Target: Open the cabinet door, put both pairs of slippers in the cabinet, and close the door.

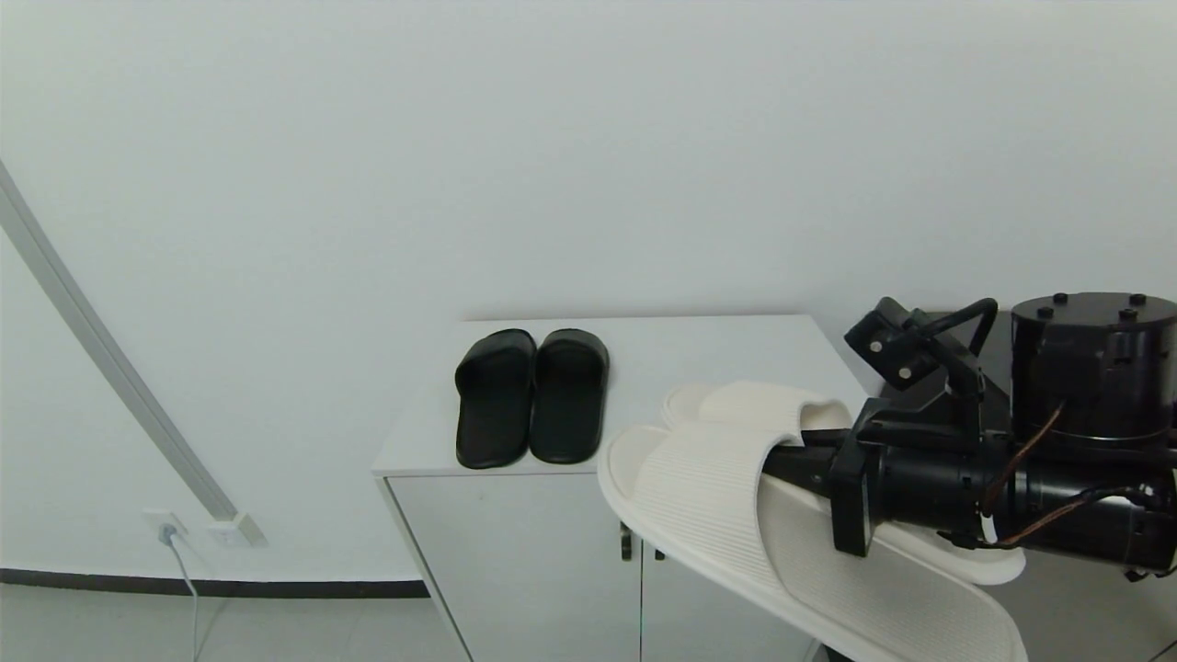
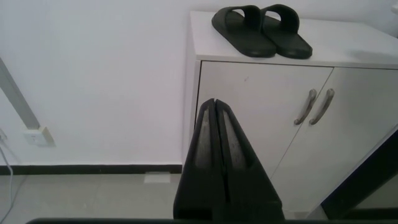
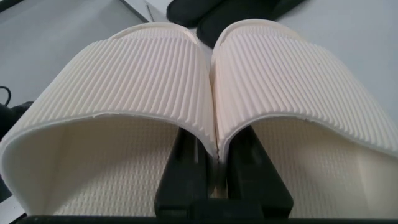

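**White pair in hand, doors shut: watch the door swing**

From where I'm standing: the right tool (image 3: 216, 171) is pinching the white slippers (image 1: 708, 478) by the two inner strap walls, pressed together between its fingers. The pair is held up off the cabinet (image 1: 515, 552), near its front right corner, soles tilted and heels hanging toward the robot. The black slippers (image 1: 531, 395) sit side by side on the cabinet top, close to the front edge. Both doors (image 2: 249, 118) are closed, with the handles (image 2: 314, 107) side by side at the centre seam. The left tool (image 2: 215, 143) is pressed together with nothing in it, low and in front of the left door.

Risks as I see them:
- Grip is on soft strap material only, with no hold on the soles. A quick arm move could let one slipper peel out and drop.
- The white pair hangs in front of the right door, so a door swinging open may clip the heels and knock the pair loose.
- The left tool has to spread before it can take a handle. The handles sit close together, so it could hook both or glance off.
- The black pair is near the edge, and a sweep of the white soles across the top could push it off.
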